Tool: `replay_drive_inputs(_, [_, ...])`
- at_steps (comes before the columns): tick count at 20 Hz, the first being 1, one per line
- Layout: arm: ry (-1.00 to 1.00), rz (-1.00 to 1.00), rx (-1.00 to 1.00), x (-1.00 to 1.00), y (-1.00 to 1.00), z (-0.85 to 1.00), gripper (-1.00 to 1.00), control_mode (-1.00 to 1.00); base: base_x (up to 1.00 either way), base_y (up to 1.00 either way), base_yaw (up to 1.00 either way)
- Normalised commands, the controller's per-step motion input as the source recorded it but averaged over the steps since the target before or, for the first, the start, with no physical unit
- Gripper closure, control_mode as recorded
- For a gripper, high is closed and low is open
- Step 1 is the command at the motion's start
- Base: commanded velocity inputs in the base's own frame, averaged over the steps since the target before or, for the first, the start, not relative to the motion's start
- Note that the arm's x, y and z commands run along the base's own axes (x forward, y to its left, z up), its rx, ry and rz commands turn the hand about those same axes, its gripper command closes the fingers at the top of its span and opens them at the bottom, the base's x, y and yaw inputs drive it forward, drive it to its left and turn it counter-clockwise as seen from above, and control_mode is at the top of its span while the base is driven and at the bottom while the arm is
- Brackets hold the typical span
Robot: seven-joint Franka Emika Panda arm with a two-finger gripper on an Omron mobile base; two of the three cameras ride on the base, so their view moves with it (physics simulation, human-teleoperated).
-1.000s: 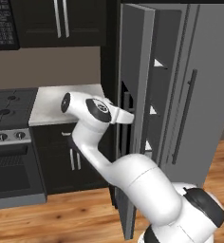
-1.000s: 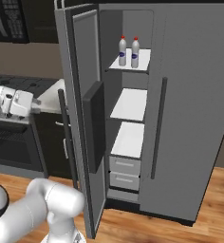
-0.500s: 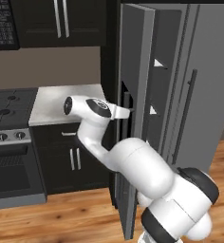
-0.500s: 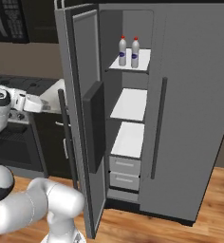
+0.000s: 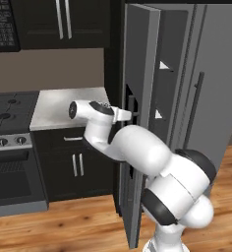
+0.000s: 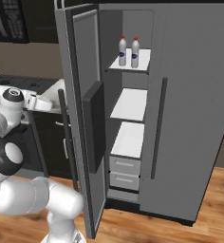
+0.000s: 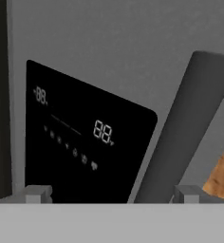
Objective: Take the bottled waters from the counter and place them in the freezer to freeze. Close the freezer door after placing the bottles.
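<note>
Since a second ago, the white arm reaches further right; its wide-open pincer (image 7: pixel 111 193) faces the tall grey freezer door (image 5: pixel 137 74) near its dark bar handle (image 7: pixel 180 133). Two clear red-capped bottled waters (image 6: pixel 128 51) stand on the freezer's top shelf (image 6: pixel 141 64).

Two bottled waters (image 6: pixel 127 51) stand on the freezer's top shelf (image 6: pixel 141 64).

The arm has folded tighter, its elbow swinging up and forward, and the gripper (image 5: pixel 134 113) has advanced to the freezer door (image 5: pixel 137 74) handle (image 6: pixel 66 137).
</note>
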Motion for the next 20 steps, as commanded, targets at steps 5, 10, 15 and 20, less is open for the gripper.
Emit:
replay_drive_inputs(5, [0.00,0.01,-0.03,0.09,-0.32,-0.15,-1.00,-1.00,0.00,0.00,0.00])
replay_drive_inputs(10, [0.00,0.08,0.00,0.00,-0.62,-0.12,-1.00,-1.00,0.00,0.00,0.00])
replay_drive_inputs(15, [0.00,0.07,0.00,0.05,-0.79,-0.11,-1.00,-1.00,0.00,0.00,0.00])
replay_drive_inputs(20, [0.00,0.04,0.00,0.24,-0.86,-0.13,-1.00,-1.00,0.00,0.00,0.00])
